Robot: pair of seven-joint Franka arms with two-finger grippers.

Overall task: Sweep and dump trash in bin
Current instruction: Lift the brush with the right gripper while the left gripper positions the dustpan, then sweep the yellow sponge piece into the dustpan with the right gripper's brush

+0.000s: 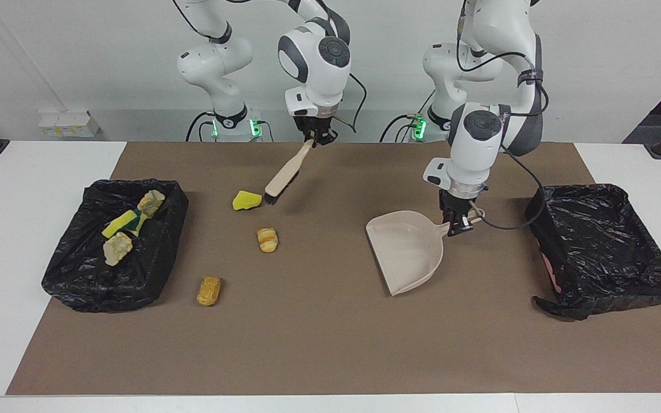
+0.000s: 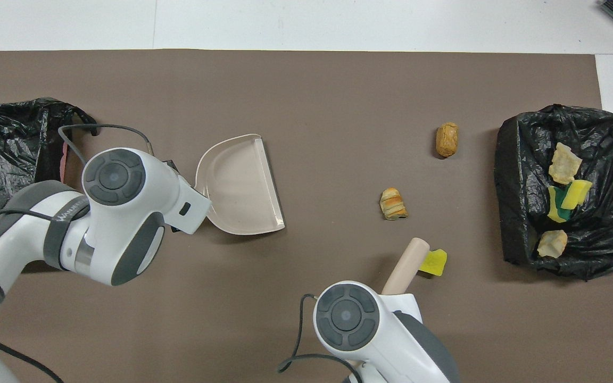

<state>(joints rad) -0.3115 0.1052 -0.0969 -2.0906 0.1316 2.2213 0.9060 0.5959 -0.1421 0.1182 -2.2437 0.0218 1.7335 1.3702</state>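
Note:
Three scraps of trash lie on the brown mat: a yellow sponge piece (image 1: 247,200) (image 2: 434,262), a striped bread chunk (image 1: 267,239) (image 2: 393,204) and a tan bread chunk (image 1: 209,290) (image 2: 447,139). My right gripper (image 1: 317,137) is shut on the handle of a beige brush (image 1: 282,177) (image 2: 405,265), whose bristles hang just beside the yellow piece. My left gripper (image 1: 457,222) is shut on the handle of the beige dustpan (image 1: 405,249) (image 2: 240,186), mid-mat. A black-lined bin (image 1: 158,261) (image 2: 514,175) at the right arm's end holds several more scraps.
A second black-lined bin (image 1: 623,258) (image 2: 3,143) stands at the left arm's end with nothing visible inside. White table (image 1: 15,189) borders the mat on both ends. A black cable (image 2: 99,127) loops off the left wrist.

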